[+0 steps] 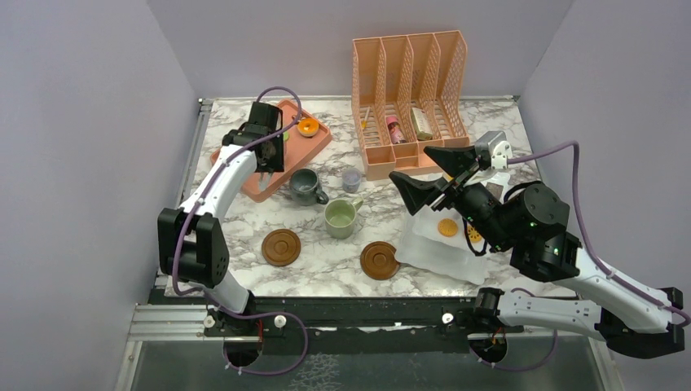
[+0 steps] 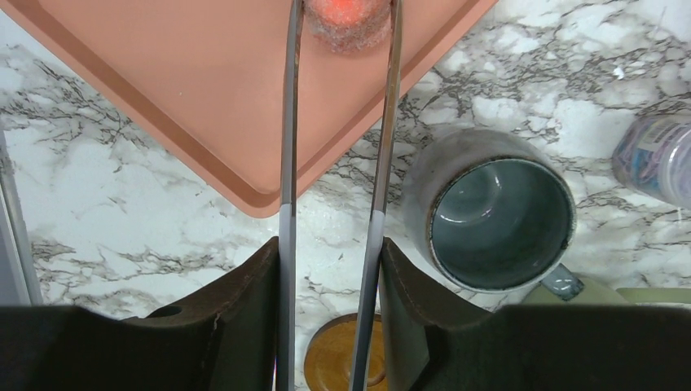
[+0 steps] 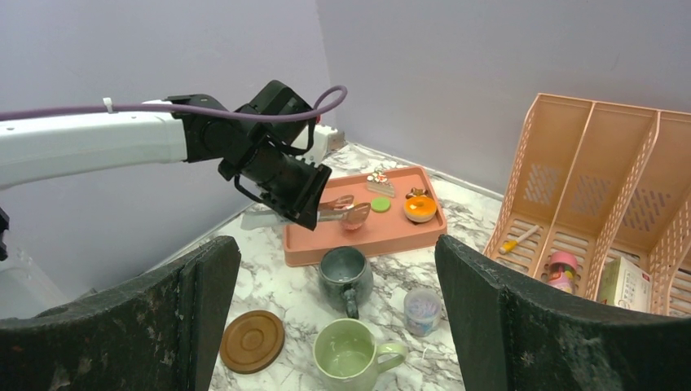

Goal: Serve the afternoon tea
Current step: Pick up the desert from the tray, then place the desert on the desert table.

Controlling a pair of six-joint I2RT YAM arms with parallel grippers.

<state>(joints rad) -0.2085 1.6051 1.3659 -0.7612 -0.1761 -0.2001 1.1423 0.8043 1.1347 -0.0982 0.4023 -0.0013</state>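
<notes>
Left jaws clenched tongs (image 2: 287, 163), tips straddling a pink sweet (image 2: 346, 16) straight ahead over the tray (image 2: 163, 90); right jaws gaped empty.

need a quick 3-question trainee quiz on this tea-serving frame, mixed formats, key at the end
1. True or false: each mug stands on a coaster.
2. The left gripper grips: A) tongs; B) a spoon; C) nothing.
3. Fill in: the right gripper is ____ (open or shut).

Key
1. False. The grey-blue mug and the pale green mug stand on the table, and the coasters are bare.
2. A
3. open, with nothing between its fingers.
</notes>
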